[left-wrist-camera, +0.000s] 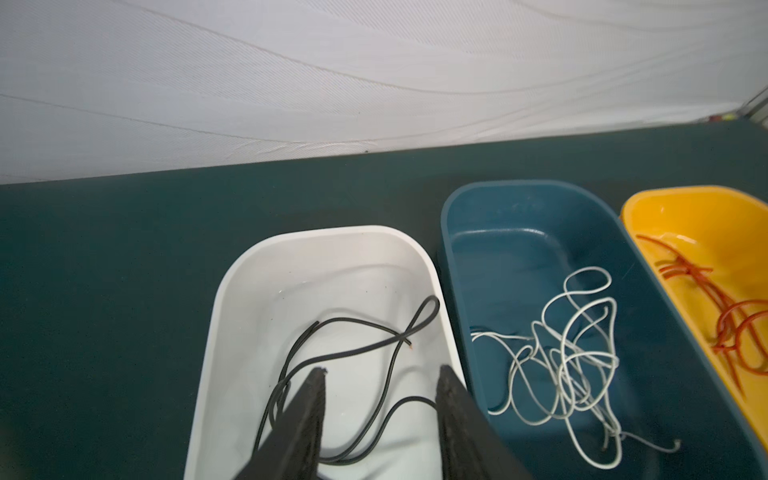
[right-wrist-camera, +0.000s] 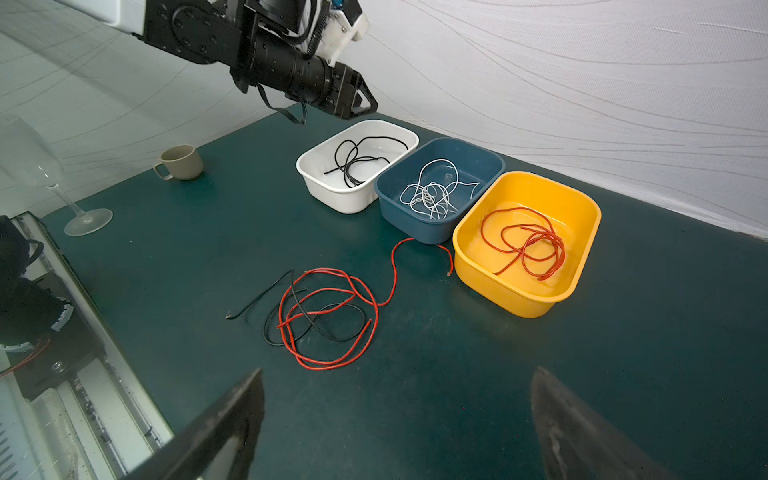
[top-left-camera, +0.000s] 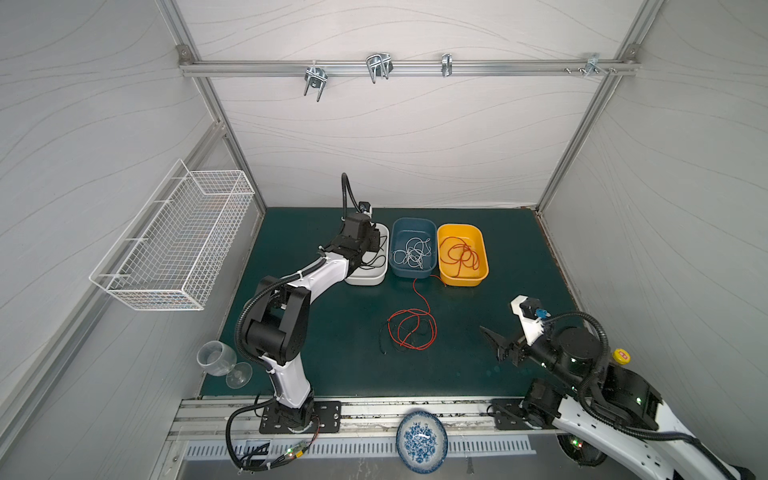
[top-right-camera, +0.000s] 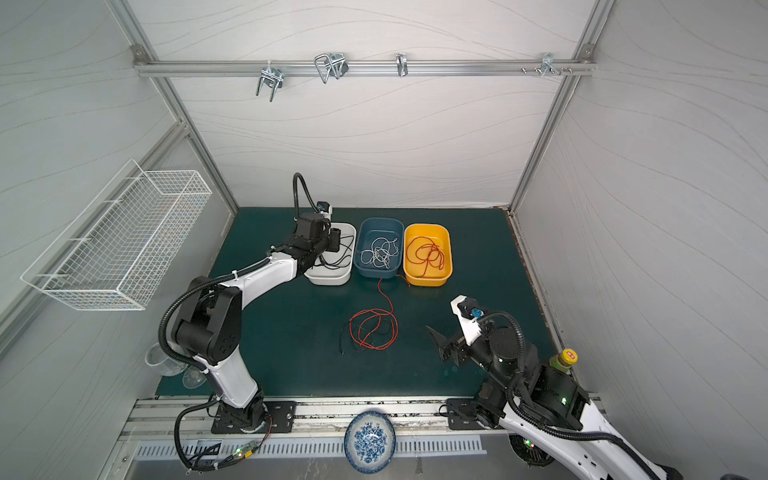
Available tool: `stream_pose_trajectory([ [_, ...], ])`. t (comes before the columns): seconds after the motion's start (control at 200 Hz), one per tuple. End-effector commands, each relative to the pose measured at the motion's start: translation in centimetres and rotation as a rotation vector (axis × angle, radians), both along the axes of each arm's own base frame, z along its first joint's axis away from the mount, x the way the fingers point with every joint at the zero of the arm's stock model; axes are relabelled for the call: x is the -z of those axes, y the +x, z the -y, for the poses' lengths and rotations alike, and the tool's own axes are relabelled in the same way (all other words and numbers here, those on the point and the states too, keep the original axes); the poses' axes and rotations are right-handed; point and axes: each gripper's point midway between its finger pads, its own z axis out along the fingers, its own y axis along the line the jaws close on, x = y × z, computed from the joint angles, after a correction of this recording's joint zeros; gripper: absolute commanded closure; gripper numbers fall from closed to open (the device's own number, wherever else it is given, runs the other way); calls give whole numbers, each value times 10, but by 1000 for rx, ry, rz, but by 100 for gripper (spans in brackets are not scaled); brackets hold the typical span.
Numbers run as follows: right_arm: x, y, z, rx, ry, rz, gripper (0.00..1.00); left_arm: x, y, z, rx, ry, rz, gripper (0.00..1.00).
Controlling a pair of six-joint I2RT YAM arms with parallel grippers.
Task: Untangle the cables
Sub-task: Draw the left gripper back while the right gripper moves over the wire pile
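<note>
Left end effector [left-wrist-camera: 382, 370] hangs spread over the white tray [left-wrist-camera: 332, 230], black cable [left-wrist-camera: 405, 336] loose inside; best lift straight, snagging no loop; right end effector [right-wrist-camera: 397, 374] spread, empty.

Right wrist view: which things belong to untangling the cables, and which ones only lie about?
Job in hand: tangled red and black cables; white tray; blue tray; yellow tray.
Lying about: wine glass; cup.
</note>
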Motion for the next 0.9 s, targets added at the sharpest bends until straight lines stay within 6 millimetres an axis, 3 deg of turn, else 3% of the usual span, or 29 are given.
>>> stream_pose_trajectory([
  [0.0, -2, 0, -1, -5, 5, 15, 1, -43, 1, -3, -28, -111, 60, 53],
  [0.335, -1, 2, 2, 23, 11, -13, 1, -85, -39, -8, -53, -276, 44, 39],
  [0.605, -1, 6, -6, 38, -12, -92, 1, -111, -95, -22, -90, -371, -7, 30],
  [0.73, 0, 11, -19, 65, -2, -214, 1, -110, -131, -31, -97, -385, -53, 29],
  [0.895, 22, 13, -57, 25, 4, -388, 1, -81, -179, -47, -101, -342, -112, 26],
])
